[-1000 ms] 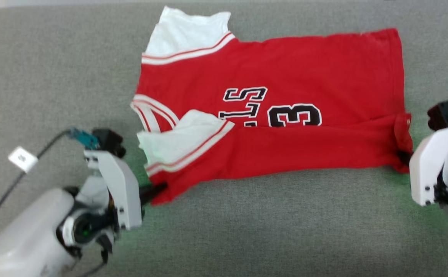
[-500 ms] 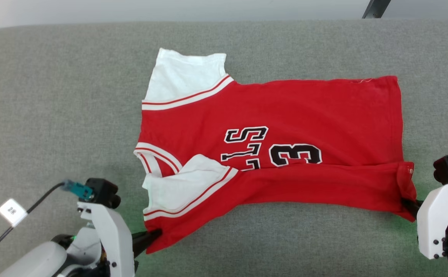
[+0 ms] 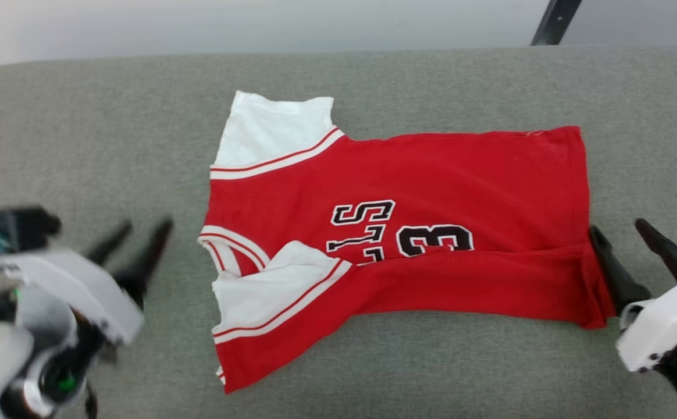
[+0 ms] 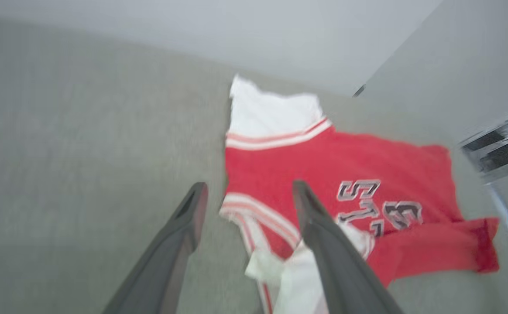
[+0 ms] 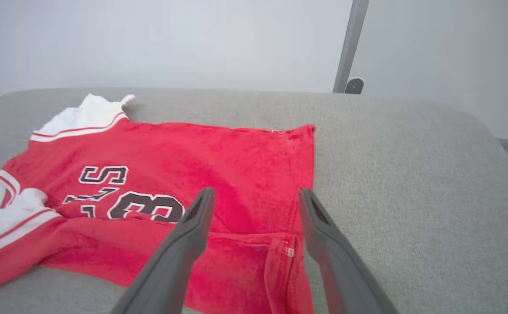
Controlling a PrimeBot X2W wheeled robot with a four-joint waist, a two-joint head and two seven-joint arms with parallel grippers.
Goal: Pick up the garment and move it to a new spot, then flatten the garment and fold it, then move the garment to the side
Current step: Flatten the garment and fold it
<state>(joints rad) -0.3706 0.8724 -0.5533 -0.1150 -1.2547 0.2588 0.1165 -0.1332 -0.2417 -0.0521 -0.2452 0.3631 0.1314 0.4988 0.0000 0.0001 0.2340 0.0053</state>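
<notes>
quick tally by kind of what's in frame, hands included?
garment: 1 (red, white sleeves, near edge folded over)
hands: 2, left hand and right hand, both open
grey padded surface: 1
post behind the surface: 1
Total: 5

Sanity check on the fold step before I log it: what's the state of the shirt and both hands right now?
garment: lying on the grey cushion, lettering up, near long edge folded over onto the front, near sleeve folded in, far sleeve spread flat; not held.
left hand: open, empty, apart from the garment on its collar side; blurred.
right hand: open, empty, at the hem end; contact with the hem unclear.
</notes>
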